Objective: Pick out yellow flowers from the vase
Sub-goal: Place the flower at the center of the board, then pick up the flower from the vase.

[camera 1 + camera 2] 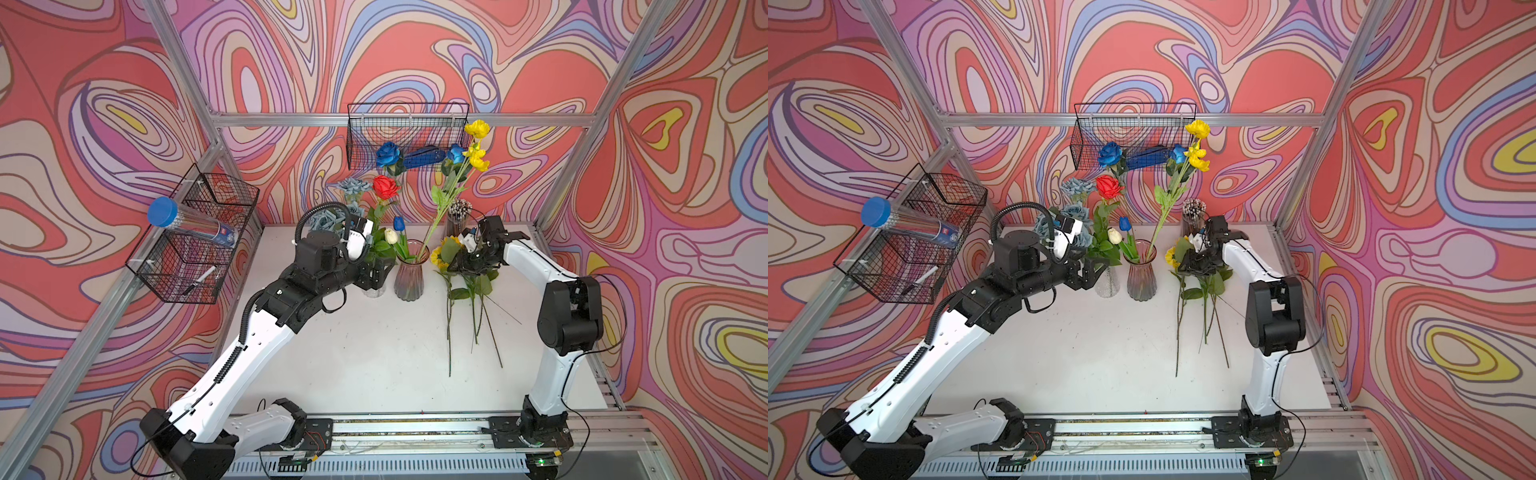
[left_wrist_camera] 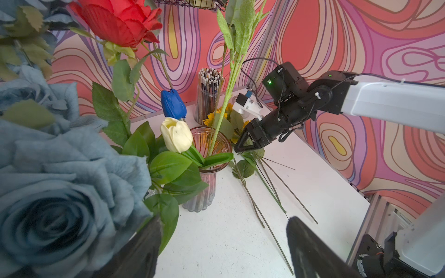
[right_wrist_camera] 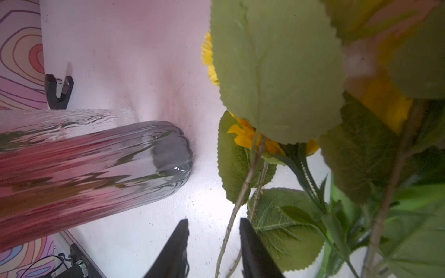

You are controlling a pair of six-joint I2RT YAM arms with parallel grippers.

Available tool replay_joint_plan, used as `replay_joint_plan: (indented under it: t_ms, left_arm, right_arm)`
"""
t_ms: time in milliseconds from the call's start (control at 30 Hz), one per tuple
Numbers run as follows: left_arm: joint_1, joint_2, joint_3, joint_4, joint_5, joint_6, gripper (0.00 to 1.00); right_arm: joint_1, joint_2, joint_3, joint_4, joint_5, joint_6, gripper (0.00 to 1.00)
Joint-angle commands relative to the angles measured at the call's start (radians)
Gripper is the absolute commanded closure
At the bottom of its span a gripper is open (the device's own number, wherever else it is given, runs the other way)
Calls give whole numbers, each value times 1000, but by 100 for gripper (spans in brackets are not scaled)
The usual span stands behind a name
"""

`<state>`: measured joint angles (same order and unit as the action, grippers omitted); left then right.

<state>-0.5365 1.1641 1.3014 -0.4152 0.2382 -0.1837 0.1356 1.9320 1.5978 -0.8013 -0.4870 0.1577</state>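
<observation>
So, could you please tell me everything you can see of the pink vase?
The pink vase is ribbed, tinted glass, pink fading to grey at the base, with a flared rim. It stands upright on the white table, beside a clear vase. It holds a tall yellow flower, a white tulip and a blue tulip.

Swirl-patterned walls, white tabletop
</observation>
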Motion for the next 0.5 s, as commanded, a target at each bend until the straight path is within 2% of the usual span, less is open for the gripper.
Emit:
replay_joint_plan:
  t_ms: [0,133,233,333,467]
  left_arm:
    - [8,-27,18,1,-25,26,17]
    - [10,-47,28,-28,-63,53,17]
    - [14,-64,30,-45,-81,64,17]
    - [23,-71,30,-59,-89,67,17]
    - [37,-77,27,-79,-111,70,17]
  right_arm:
    - [13,-67,-15,-15,36,-3,58]
    - [18,-153,-47,19,63,20,57]
    - [21,-254,-117,121,64,52,57]
    - [23,-349,-227,295,41,88,58]
    - [32,-481,-420,654,-62,182,57]
